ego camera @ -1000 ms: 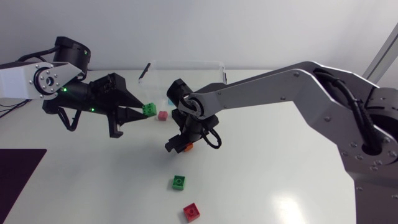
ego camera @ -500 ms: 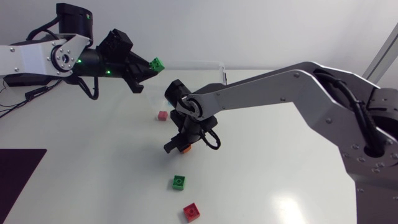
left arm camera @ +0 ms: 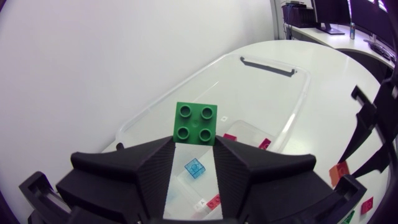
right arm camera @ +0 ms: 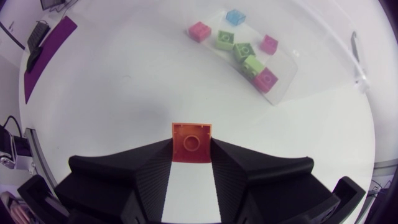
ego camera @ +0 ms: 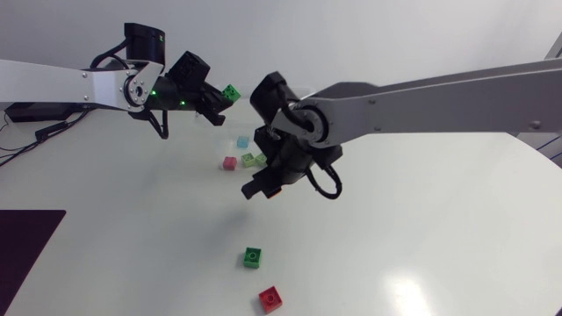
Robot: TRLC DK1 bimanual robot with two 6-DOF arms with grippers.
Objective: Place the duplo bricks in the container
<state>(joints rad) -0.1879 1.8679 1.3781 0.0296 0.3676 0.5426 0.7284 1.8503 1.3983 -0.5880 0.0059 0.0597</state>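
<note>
My left gripper [ego camera: 224, 96] is shut on a green brick [left arm camera: 197, 123] and holds it in the air over the clear container [left arm camera: 273, 93], near its far rim. The container has a black handle [left arm camera: 267, 65]. My right gripper [ego camera: 266, 189] is shut on an orange brick [right arm camera: 191, 140], raised off the table in front of the container. From above, only a small part of the orange brick [ego camera: 275, 192] shows under the fingers.
Blue [ego camera: 242, 141], pink [ego camera: 230, 162] and light green [ego camera: 249, 160] bricks lie clustered with several others beside my right gripper. A green brick [ego camera: 253, 256] and a red brick [ego camera: 270, 299] sit nearer the front. A dark purple mat [ego camera: 26, 241] lies at the left edge.
My left arm carried the green brick up and back, over the container. My right gripper closed on the orange brick and lifted it off the table.
</note>
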